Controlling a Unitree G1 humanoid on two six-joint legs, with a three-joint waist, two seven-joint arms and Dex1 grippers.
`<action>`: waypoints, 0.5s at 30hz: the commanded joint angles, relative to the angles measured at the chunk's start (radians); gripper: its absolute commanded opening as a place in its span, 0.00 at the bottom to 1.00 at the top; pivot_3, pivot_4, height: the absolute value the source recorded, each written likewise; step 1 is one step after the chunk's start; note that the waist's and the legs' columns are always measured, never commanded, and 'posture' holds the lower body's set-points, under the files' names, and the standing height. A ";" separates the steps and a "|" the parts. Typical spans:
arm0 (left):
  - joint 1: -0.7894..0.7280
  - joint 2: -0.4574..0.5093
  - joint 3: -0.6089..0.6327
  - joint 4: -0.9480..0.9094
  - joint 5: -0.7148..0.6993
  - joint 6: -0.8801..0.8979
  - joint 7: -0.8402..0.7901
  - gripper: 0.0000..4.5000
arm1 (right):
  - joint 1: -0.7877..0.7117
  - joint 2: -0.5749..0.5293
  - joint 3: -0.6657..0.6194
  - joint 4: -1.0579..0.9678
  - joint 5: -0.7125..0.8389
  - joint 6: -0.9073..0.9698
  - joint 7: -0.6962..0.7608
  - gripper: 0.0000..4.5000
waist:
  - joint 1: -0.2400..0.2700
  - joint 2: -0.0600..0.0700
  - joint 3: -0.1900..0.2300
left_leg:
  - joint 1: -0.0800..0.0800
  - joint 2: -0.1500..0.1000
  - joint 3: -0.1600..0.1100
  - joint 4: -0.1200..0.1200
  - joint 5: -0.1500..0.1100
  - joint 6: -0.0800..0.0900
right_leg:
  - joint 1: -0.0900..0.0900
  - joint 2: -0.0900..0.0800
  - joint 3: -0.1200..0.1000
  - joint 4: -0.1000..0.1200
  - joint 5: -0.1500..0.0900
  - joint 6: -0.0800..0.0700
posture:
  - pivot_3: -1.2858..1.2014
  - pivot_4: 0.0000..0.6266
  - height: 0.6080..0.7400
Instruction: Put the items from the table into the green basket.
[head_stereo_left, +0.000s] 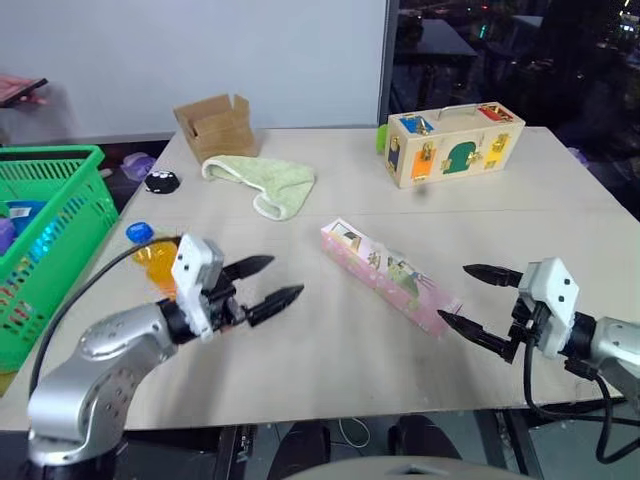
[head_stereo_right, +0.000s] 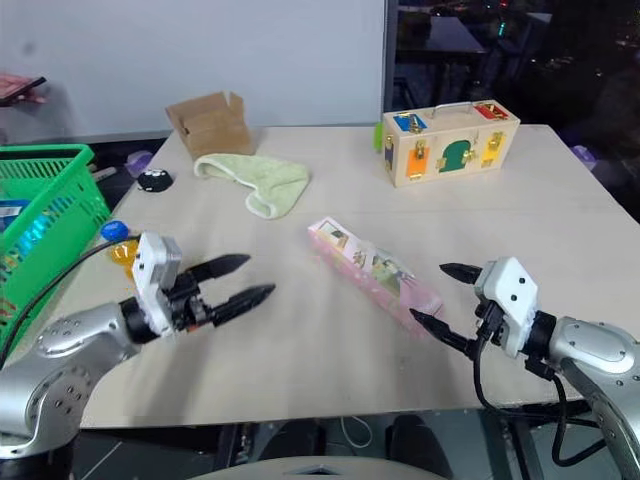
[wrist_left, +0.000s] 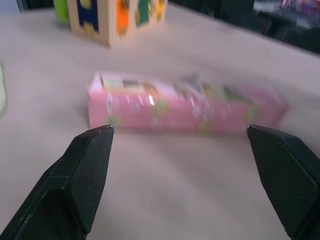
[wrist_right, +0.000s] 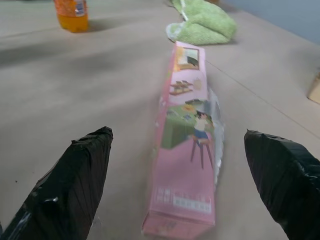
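Note:
A long pink printed carton (head_stereo_left: 390, 275) lies slantwise in the middle of the beige table (head_stereo_left: 330, 350). My right gripper (head_stereo_left: 453, 293) is open at the carton's near end, one finger on each side and nothing held. My left gripper (head_stereo_left: 285, 278) is open and empty, pointing across the table toward the carton (wrist_left: 185, 105). Just behind the left wrist stands a small orange-drink bottle (head_stereo_left: 150, 255) with a blue cap. A pale green cloth (head_stereo_left: 265, 180) lies crumpled farther back. The green basket (head_stereo_left: 50, 230) stands off the table's left edge with blue things inside.
An open cardboard box (head_stereo_left: 215, 125) sits at the back left. A wooden box with coloured locks (head_stereo_left: 455, 145) stands at the back right. A small black object (head_stereo_left: 161, 181) lies near the table's left edge.

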 joint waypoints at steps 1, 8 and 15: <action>-0.126 0.085 -0.085 0.020 0.103 -0.068 -0.005 0.99 | -0.003 0.004 0.001 -0.001 -0.003 -0.020 0.005 1.00 | 0.026 0.000 0.000 | 0.000 0.000 0.000 0.000 0.000 0.000 | 0.000 0.000 -0.001 0.000 0.000 0.000 | 0.53 0.00 1.00; -0.584 0.205 -0.505 0.324 0.358 -0.176 -0.256 0.99 | 0.048 0.018 -0.029 -0.035 -0.007 -0.033 -0.016 1.00 | 0.029 0.001 0.000 | -0.002 0.000 0.008 0.000 0.000 0.000 | 0.001 0.000 0.004 -0.004 0.000 0.000 | 0.50 0.00 1.00; -1.020 0.004 -0.812 0.837 0.590 -0.396 -0.472 0.99 | 0.095 0.036 -0.038 -0.087 -0.006 -0.026 -0.046 1.00 | -0.009 0.000 -0.001 | -0.012 0.000 0.007 0.001 -0.001 0.001 | -0.007 0.002 0.005 -0.002 0.003 0.003 | 0.48 0.00 1.00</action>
